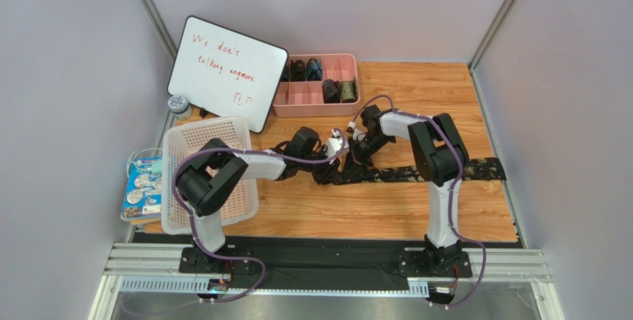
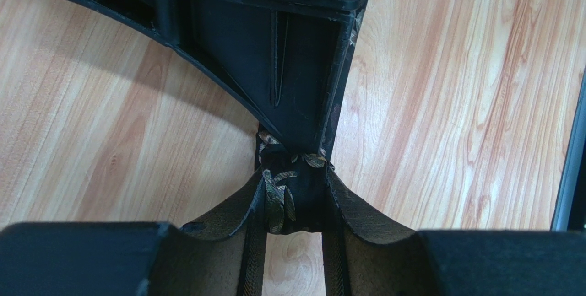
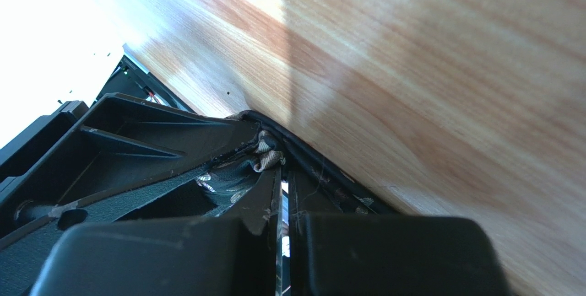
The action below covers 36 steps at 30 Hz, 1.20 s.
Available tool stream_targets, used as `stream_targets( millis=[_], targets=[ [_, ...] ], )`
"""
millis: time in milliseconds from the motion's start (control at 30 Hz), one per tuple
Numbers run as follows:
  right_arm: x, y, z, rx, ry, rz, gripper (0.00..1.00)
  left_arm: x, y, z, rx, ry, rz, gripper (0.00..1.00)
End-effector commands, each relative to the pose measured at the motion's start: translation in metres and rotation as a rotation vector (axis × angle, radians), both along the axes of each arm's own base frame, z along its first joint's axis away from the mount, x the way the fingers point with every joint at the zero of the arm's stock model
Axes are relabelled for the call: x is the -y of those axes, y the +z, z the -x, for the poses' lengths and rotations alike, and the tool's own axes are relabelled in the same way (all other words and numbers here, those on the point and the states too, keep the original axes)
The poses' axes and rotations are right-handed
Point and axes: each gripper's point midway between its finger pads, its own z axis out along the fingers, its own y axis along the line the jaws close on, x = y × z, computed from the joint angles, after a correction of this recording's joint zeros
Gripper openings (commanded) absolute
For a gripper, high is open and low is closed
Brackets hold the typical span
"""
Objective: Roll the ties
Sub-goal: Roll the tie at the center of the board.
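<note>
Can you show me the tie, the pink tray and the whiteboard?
tie (image 1: pixel 483 169): top view, wide right end.
pink tray (image 1: pixel 304 111): top view, near wall.
whiteboard (image 1: pixel 226 75): top view, white middle.

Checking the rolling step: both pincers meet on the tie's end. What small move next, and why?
Probably turn the left pincer a little, winding its small coil toward the flat length. The tie looks barely rolled, most of it lies stretched rightward, and the right pincer grips its end.

lab test cell: grey partition walls (image 1: pixel 59 75), aluminium mounting rail (image 1: pixel 334 269), whiteboard (image 1: pixel 226 71)
</note>
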Motion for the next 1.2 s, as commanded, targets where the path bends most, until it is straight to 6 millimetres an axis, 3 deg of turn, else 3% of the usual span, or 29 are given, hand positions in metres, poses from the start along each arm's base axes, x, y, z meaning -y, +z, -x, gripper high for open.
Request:
stream_targets(
  millis=[0, 367, 500, 633, 1000, 1167],
  targets=[
    [0.018, -0.075, 0.007, 0.099, 0.086, 0.223, 0.00, 0.046, 0.032, -0.007, 0.072, -0.037, 0.166, 0.33],
    [0.014, -0.076, 0.009, 0.091, 0.084, 0.205, 0.00, 0.048, 0.021, -0.003, 0.015, 0.004, 0.177, 0.35],
    [0.010, -0.072, 0.009, 0.091, 0.087, 0.188, 0.00, 0.042, -0.001, -0.001, 0.147, -0.040, 0.010, 0.30],
    [0.004, -0.066, 0.008, 0.100, 0.100, 0.171, 0.00, 0.034, -0.023, 0.016, 0.222, -0.131, -0.162, 0.25],
    [-0.004, -0.049, 0.015, 0.112, 0.150, 0.118, 0.00, -0.006, -0.059, 0.034, 0.115, -0.282, -0.519, 0.08],
    [-0.007, -0.036, 0.018, 0.124, 0.167, 0.068, 0.00, -0.022, -0.064, 0.045, 0.042, -0.319, -0.603, 0.05]
  ],
)
